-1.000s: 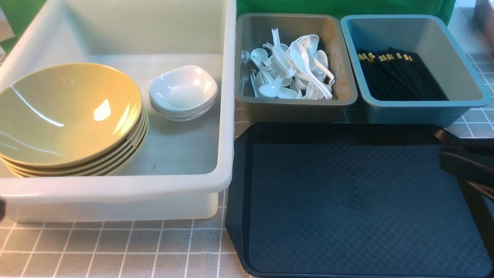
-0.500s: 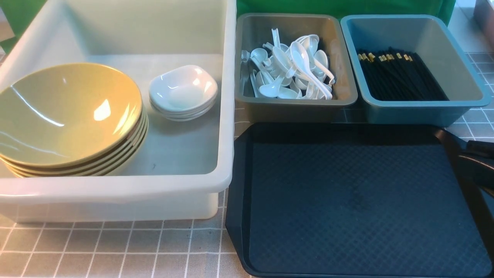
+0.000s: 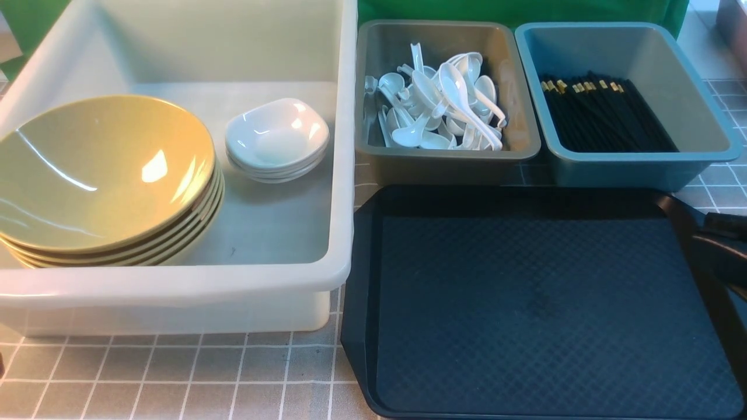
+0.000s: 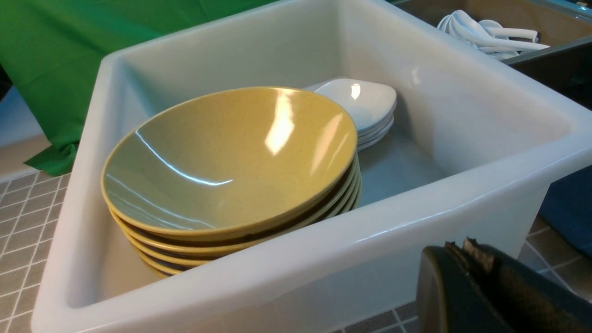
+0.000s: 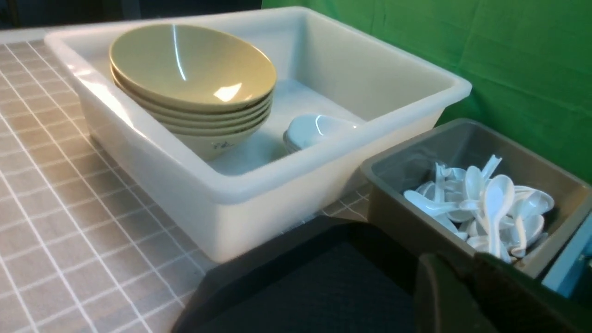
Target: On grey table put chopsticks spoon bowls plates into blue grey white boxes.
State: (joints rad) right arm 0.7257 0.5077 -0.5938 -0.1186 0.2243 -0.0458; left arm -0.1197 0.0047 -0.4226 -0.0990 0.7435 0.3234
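Several olive-yellow bowls [image 3: 99,175] are stacked in the big white tub [image 3: 175,289], with a small stack of white plates [image 3: 277,137] beside them. White spoons [image 3: 443,105] are piled in the grey bin [image 3: 446,156]. Black chopsticks [image 3: 607,119] lie in the blue bin [image 3: 642,156]. My right gripper [image 3: 703,248] is shut and empty over the tray's right edge. In the right wrist view it [image 5: 455,261] is near the grey bin [image 5: 393,203]. My left gripper [image 4: 462,244] is shut and empty, raised near the tub's front wall [image 4: 323,249].
A flat black textured tray [image 3: 525,303] lies in front of the two small bins, with nothing on it. The grey gridded table [image 3: 175,373] shows in front of the tub. A green cloth hangs behind the boxes.
My right gripper has drawn back to the right, off the tray's corner, and is still moving. Nothing in the boxes has moved.
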